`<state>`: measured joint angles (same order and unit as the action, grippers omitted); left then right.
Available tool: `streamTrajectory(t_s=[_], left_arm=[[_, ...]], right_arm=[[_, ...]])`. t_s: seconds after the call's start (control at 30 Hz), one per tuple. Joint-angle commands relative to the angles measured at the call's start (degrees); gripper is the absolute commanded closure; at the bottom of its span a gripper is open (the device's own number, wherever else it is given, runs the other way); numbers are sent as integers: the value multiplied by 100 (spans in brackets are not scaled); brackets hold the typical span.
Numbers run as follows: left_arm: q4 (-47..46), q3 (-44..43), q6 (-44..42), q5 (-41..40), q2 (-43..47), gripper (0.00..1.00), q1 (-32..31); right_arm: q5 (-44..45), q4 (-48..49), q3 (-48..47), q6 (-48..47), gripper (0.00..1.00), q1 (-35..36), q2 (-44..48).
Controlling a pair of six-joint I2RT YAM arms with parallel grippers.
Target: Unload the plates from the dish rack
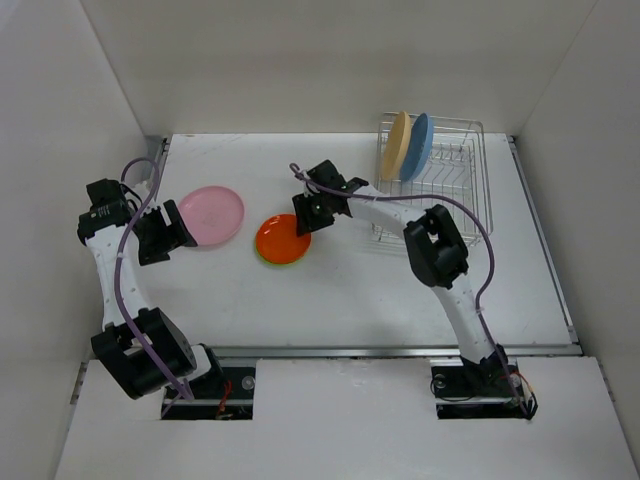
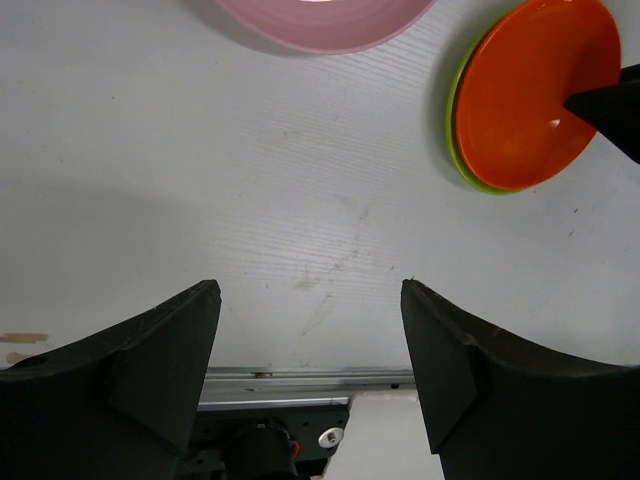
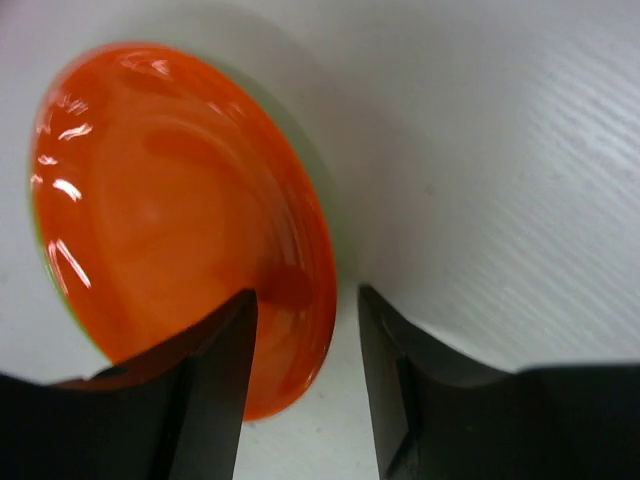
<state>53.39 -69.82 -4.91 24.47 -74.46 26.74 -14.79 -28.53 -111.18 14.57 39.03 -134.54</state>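
Note:
The orange-red plate [image 1: 282,239] [image 2: 535,90] [image 3: 170,220] lies flat on the table on top of the lime green plate [image 2: 455,130], of which only a thin edge shows. My right gripper [image 1: 305,215] [image 3: 305,295] is open over the orange-red plate's right rim. One finger is above the plate and the other is beside it, off the rim. The pink plate [image 1: 210,214] [image 2: 320,20] lies flat to the left. My left gripper [image 1: 172,232] [image 2: 308,290] hangs open and empty beside it. A cream-yellow plate [image 1: 398,145] and a blue plate [image 1: 420,143] stand upright in the dish rack [image 1: 455,190].
The rack sits at the table's back right, close to the right wall. White walls close in the table on three sides. A metal rail [image 1: 400,351] runs along the near edge. The right arm's elbow [image 1: 436,245] sits just in front of the rack.

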Motion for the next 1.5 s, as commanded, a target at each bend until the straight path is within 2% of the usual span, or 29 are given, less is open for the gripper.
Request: streamTrajectory(t_s=[0.0, 0.13, 0.33, 0.43, 0.53, 0.63, 0.7, 0.8, 0.97, 1.13, 1.23, 1.27, 1.33, 1.37, 1.47], left_arm=[[14, 39, -98, 111, -16, 30, 15], [67, 39, -98, 111, -16, 30, 15], [67, 39, -98, 111, -16, 30, 15], [67, 39, -98, 111, -16, 30, 15], [67, 39, -98, 111, 36, 30, 15], [67, 39, -98, 111, 36, 30, 15], [5, 39, -98, 111, 36, 30, 15], [5, 39, -98, 111, -16, 30, 15], [-48, 92, -98, 111, -130, 30, 15], [5, 92, -98, 111, -131, 30, 15], [5, 92, -98, 111, -131, 30, 15], [5, 92, -98, 111, -131, 30, 15], [5, 92, -151, 111, -131, 30, 15], [5, 92, -151, 111, -131, 30, 15], [5, 92, -151, 111, -183, 30, 15]], right_arm=[[194, -398, -185, -164, 48, 17, 6], [764, -530, 235, -314, 43, 17, 498], [1145, -162, 1159, -314, 39, 70, 2017], [1670, -109, 1370, -245, 33, 70, 2861], [2671, -108, 1370, 71, 25, -245, 3651], [3498, -108, 1301, 283, 24, -886, 4048], [3911, -108, 1248, 476, 23, -1429, 4050], [4080, -108, 950, 530, 23, -1923, 3752], [3246, -215, -7, 530, 21, -2645, 2594], [3184, -91, -492, 582, 21, -2856, 1792], [3490, -301, -695, 818, 29, -2909, 1493], [3561, -302, -695, 872, 38, -2909, 1440], [3614, -180, -520, 872, 47, -2909, 1500], [3562, -179, -467, 872, 58, -2909, 1501], [3360, -117, -466, 777, 74, -2909, 1501]])
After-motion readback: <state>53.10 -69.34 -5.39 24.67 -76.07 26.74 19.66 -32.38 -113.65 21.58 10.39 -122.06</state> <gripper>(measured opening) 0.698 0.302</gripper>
